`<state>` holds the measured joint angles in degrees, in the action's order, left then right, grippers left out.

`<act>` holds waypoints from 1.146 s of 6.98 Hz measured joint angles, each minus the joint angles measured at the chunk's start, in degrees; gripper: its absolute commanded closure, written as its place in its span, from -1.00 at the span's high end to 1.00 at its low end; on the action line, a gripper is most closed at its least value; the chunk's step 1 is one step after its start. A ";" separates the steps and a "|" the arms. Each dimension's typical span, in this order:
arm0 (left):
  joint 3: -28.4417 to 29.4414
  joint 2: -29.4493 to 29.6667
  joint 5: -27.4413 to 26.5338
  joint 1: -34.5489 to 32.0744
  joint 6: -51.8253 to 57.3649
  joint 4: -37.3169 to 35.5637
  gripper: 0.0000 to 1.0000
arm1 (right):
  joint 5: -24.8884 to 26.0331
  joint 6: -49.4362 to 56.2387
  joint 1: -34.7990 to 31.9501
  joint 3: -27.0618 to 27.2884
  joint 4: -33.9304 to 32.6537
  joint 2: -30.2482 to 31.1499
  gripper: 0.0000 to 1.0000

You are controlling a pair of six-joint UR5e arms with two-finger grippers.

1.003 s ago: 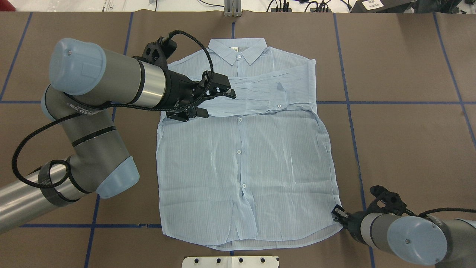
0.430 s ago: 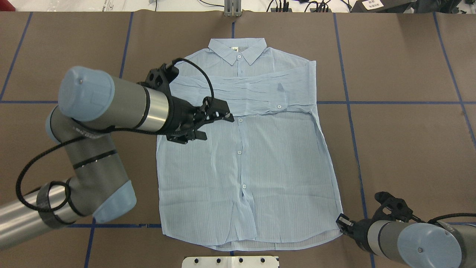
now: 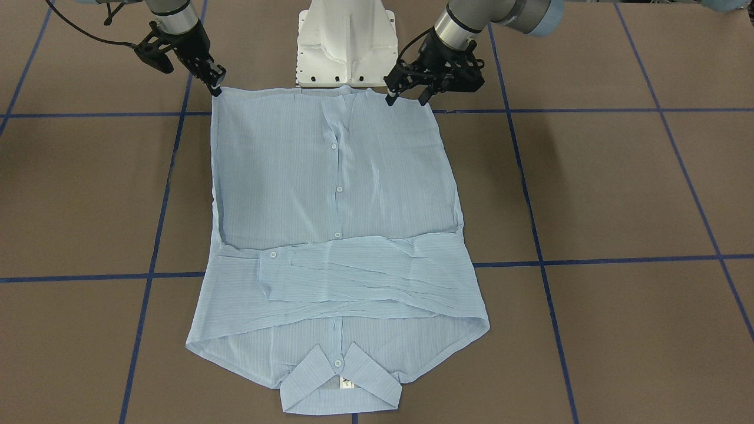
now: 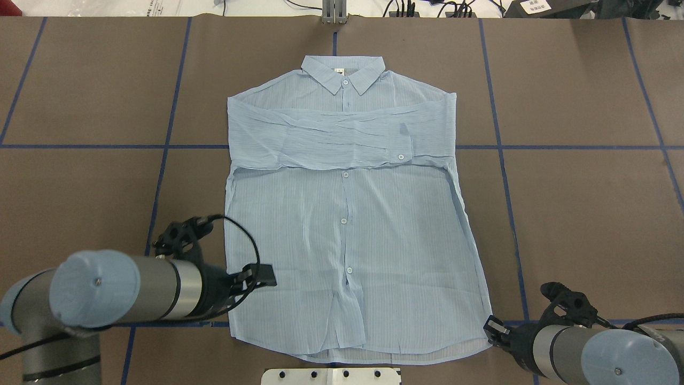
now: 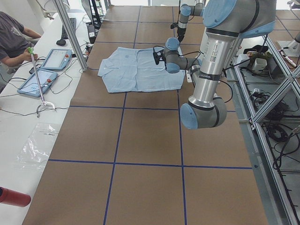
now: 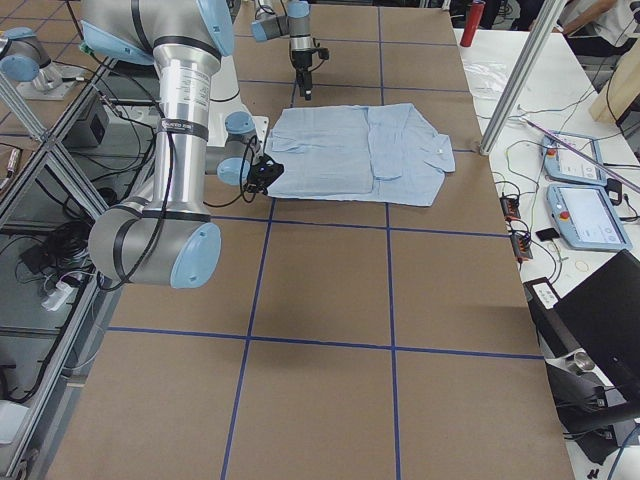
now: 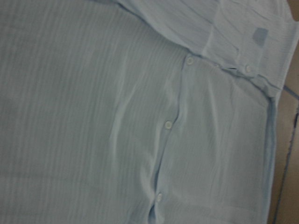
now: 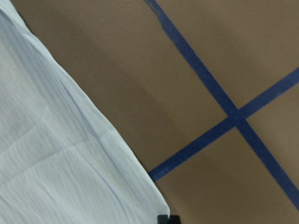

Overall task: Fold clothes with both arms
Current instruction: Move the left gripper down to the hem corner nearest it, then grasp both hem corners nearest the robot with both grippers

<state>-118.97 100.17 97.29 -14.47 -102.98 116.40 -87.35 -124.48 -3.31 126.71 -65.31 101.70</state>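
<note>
The light-blue shirt (image 4: 347, 224) lies flat on the brown table, collar (image 4: 343, 75) away from me, both sleeves folded across the chest (image 3: 353, 277). My left gripper (image 4: 264, 278) is open and empty, just above the shirt's lower left side near the hem; the front view (image 3: 405, 100) shows its two fingers apart. The left wrist view shows the shirt's buttoned front and part of a folded sleeve. My right gripper (image 4: 491, 327) is shut at the shirt's lower right hem corner (image 3: 215, 87). Its fingertip (image 8: 169, 220) touches the corner's tip; I cannot tell whether it pinches cloth.
My white pedestal (image 3: 346, 41) stands just behind the hem. Blue tape lines (image 4: 160, 176) cross the brown table. In the left side view an operator (image 5: 14, 37) sits by tablets (image 5: 51, 58) beyond the table's far edge.
My left arm has drawn back from the folded sleeve at the chest to the lower left of the shirt, still open. My right gripper has crept slightly toward the hem corner.
</note>
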 measured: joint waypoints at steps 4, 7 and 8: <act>3.47 -3.59 -4.06 7.93 -3.66 -1.74 0.42 | 0.44 -0.05 0.81 0.55 -0.03 0.10 -1.00; 4.43 -2.54 -4.18 8.35 -3.91 -1.85 -0.32 | 0.51 -0.05 0.85 0.56 -0.02 0.16 -1.00; 4.44 -2.42 -4.22 8.38 -3.95 -1.89 -0.99 | 0.52 -0.06 0.85 0.56 -0.05 0.16 -1.00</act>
<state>-114.54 97.75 93.07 -6.08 -106.93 114.51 -86.84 -124.54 -2.46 127.27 -65.36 101.86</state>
